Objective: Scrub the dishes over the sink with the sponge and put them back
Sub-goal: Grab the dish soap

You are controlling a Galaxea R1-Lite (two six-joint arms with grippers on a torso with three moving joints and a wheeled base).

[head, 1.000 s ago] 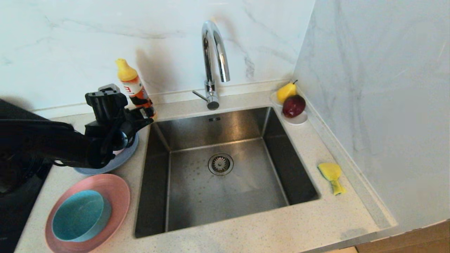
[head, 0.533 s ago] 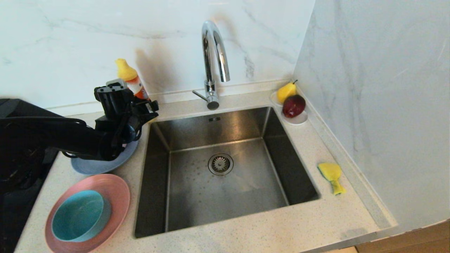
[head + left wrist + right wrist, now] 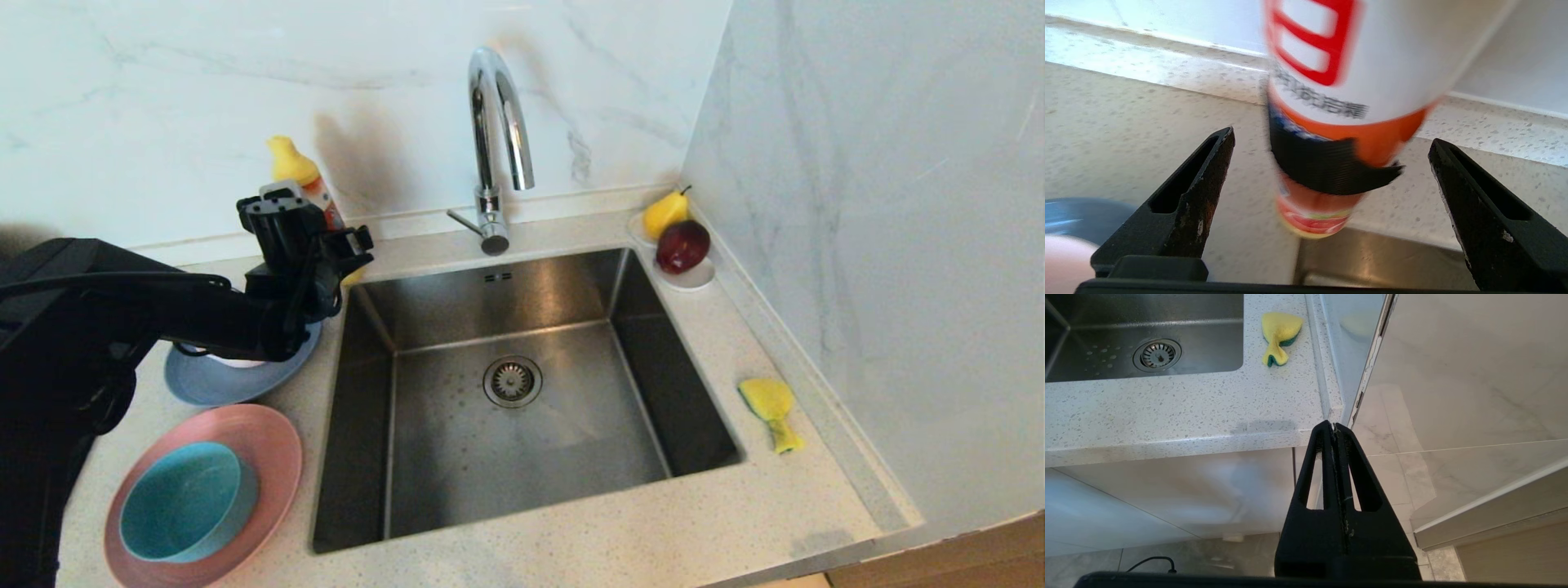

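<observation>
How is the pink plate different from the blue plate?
The pink plate lies near the front of the counter; the grey-blue plate lies farther back. The pink plate holds a teal bowl that shows in full; the grey-blue plate is partly hidden under the robot's left arm. The pink plate looks a little wider in the head view. Both are round, lie flat, and sit left of the sink.

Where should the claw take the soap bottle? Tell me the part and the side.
Grip the soap bottle low on its round body, coming level from the front. It stands upright, and the open left claw already straddles it, one finger per side.
</observation>
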